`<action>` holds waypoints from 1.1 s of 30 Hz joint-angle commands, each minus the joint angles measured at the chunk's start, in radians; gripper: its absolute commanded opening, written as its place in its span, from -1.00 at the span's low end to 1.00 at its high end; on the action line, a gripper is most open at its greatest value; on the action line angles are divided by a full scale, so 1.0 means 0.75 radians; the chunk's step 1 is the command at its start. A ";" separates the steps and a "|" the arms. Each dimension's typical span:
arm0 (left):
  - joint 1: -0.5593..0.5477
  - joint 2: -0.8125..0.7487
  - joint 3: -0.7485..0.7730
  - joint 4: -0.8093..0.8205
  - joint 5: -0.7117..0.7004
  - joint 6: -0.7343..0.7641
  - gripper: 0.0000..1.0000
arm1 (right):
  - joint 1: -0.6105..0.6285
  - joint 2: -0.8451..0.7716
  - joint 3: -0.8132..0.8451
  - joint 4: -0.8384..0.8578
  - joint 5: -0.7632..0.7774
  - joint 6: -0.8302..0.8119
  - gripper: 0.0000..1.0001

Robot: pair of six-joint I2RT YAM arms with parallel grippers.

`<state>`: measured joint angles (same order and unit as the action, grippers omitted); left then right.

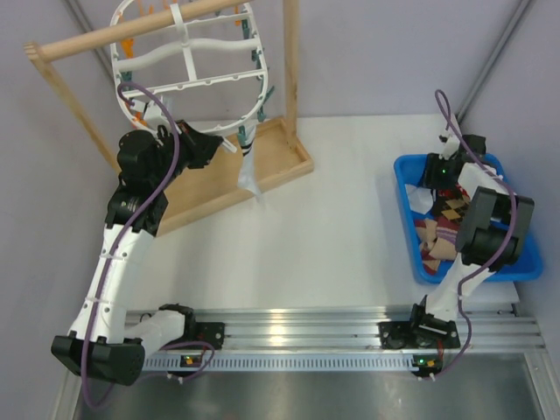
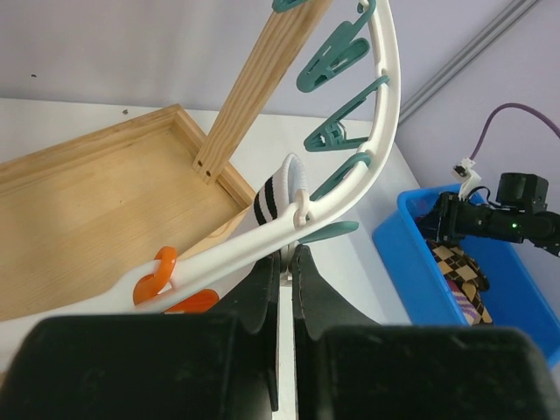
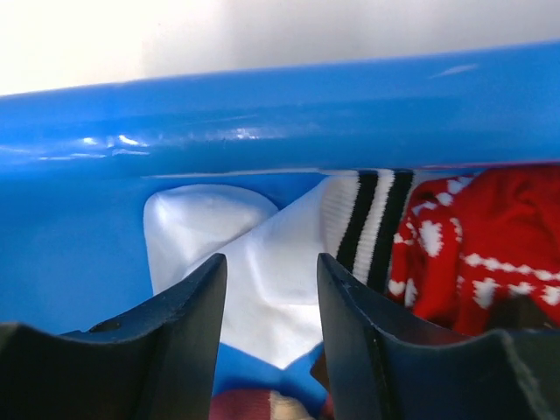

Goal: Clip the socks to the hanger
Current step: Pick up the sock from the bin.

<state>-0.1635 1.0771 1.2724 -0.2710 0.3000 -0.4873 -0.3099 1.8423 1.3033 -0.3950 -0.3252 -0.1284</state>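
Observation:
The white oval hanger (image 1: 188,52) hangs from a wooden pole. A white sock with dark cuff bands (image 1: 249,166) hangs from its lower right rim, beside a teal clip (image 2: 337,231). Its cuff (image 2: 278,194) shows above the rim (image 2: 385,105) in the left wrist view. My left gripper (image 2: 287,255) is pressed up under that rim, its jaws nearly shut on a thin pale strip, apparently this sock. My right gripper (image 3: 271,262) is open inside the blue bin (image 1: 404,219), its jaws either side of another white sock (image 3: 289,297). A red patterned sock (image 3: 472,236) and an argyle sock (image 1: 453,208) lie beside it.
The wooden rack has a top pole (image 1: 131,31), an upright post (image 1: 290,70) and a tray base (image 1: 219,197) under the hanger. Orange clips (image 2: 162,276) and several teal clips (image 2: 332,61) line the rim. The bin wall (image 3: 262,122) is close ahead of the right fingers.

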 commanded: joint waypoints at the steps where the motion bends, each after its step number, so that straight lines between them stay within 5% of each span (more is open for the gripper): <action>1: 0.009 -0.023 -0.005 0.032 -0.013 0.014 -1.00 | 0.029 0.033 -0.014 0.103 0.086 0.063 -0.07; 11: 0.009 -0.023 -0.009 0.032 -0.018 0.020 -1.00 | 0.033 0.100 -0.075 0.140 0.123 0.071 -0.10; 17: 0.009 -0.017 -0.003 0.032 -0.013 0.024 -1.00 | 0.035 0.055 -0.057 0.067 0.068 0.006 -1.00; 27: 0.009 -0.027 -0.003 0.026 -0.013 0.028 -1.00 | -0.002 -0.266 0.070 -0.132 -0.257 -0.348 -1.00; 33: 0.009 -0.025 -0.005 0.030 -0.005 0.024 -1.00 | -0.055 -0.313 0.074 -0.491 -0.372 -0.816 -1.00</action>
<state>-0.1616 1.0756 1.2675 -0.2710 0.2974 -0.4759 -0.3305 1.6135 1.3376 -0.5800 -0.5201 -0.5076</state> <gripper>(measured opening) 0.054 0.014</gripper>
